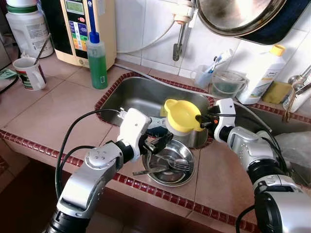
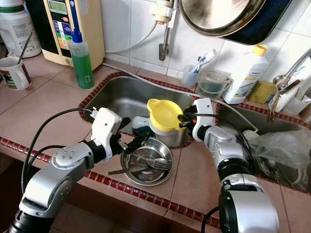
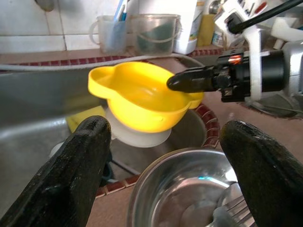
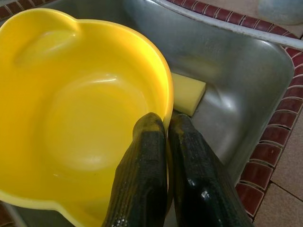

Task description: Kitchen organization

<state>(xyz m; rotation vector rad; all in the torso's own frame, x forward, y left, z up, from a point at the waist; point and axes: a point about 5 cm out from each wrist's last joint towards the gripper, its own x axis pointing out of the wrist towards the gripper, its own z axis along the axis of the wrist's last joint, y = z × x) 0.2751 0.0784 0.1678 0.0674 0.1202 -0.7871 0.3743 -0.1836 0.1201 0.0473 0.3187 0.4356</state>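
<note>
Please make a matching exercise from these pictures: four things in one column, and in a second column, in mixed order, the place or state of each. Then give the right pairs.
Things:
1. yellow bowl
2. steel bowl
3. green bottle
4. mug

Places or states:
A. on the counter's front edge, forks inside
B. far left of the counter, with a utensil handle standing in it
C. rim pinched by the right hand, over the sink
D. upright behind the sink's left corner, blue cap

Pairs: 1-C, 2-A, 3-D, 4-B
</note>
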